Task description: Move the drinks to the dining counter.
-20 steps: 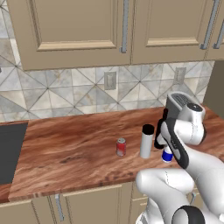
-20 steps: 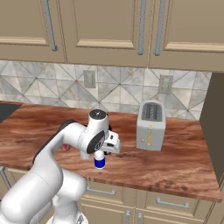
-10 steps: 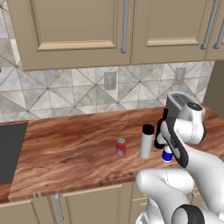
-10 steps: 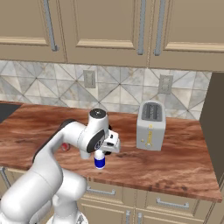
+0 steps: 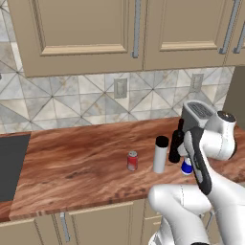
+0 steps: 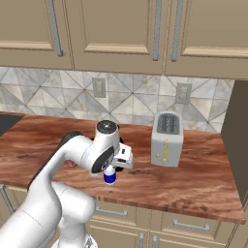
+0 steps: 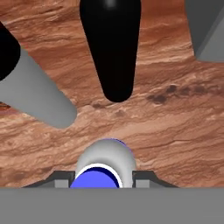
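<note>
Hand (image 7: 103, 178) sits straight over the blue-and-white bottle (image 7: 104, 166), bottle upright, fingers partly closed against its sides. Black bottle (image 7: 111, 43) and grey cylinder (image 7: 35, 94) stand close beyond it, so lift straight up.

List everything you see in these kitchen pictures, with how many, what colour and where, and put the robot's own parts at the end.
red can: one, red with a pale top, on the wood counter, left of the other drinks
grey cylinder: one, pale grey with black cap, standing right of the can
black bottle: one, slim, black, right of and behind the cylinder
blue-and-white bottle: one, between the gripper's fingers near the counter's front
toaster: one, silver grey, by the backsplash on the right
counter: one, reddish-brown wood grain
cooktop: one, black, at the counter's left end
wall outlets: two, pale, on the tiled backsplash
cabinets: beige, above and below the counter
arm: one, white with dark joints
gripper: one, closed on the blue-and-white bottle
</note>
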### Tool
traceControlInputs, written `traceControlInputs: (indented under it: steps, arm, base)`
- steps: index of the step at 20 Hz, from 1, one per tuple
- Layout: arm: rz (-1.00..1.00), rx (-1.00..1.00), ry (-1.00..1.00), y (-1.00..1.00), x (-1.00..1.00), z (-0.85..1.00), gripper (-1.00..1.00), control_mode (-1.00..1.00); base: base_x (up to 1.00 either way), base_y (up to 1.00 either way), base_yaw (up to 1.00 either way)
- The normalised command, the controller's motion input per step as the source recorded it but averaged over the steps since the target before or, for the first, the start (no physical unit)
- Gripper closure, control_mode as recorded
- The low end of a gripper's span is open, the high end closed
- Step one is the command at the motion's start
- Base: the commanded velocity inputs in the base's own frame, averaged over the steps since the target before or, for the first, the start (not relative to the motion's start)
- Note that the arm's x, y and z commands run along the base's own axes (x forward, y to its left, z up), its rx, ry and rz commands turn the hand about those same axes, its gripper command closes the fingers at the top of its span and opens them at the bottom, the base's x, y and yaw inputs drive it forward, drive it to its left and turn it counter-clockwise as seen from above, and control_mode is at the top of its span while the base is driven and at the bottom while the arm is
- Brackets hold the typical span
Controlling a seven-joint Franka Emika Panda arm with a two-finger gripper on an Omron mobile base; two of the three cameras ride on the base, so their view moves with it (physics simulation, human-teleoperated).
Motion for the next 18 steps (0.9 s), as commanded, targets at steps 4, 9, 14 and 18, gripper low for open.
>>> traceControlInputs:
  steps: [4,9,14,18]
  arm:
    - [0.0,0.01,-0.22,0.0,-0.37,0.62,1.0,-1.0]
    - [0.0,0.02,-0.26,0.0,-0.54,0.71,1.0,-1.0]
    - [0.01,0.02,-0.22,0.0,-0.58,0.63,1.0,-1.0]
    - [0.01,0.0,-0.14,0.03,-0.53,0.42,1.0,-1.0]
  base:
    - [0.0,0.0,0.0]
    - [0.0,0.0,0.0]
    - [0.0,0.0,0.0]
    - [0.0,0.0,0.0]
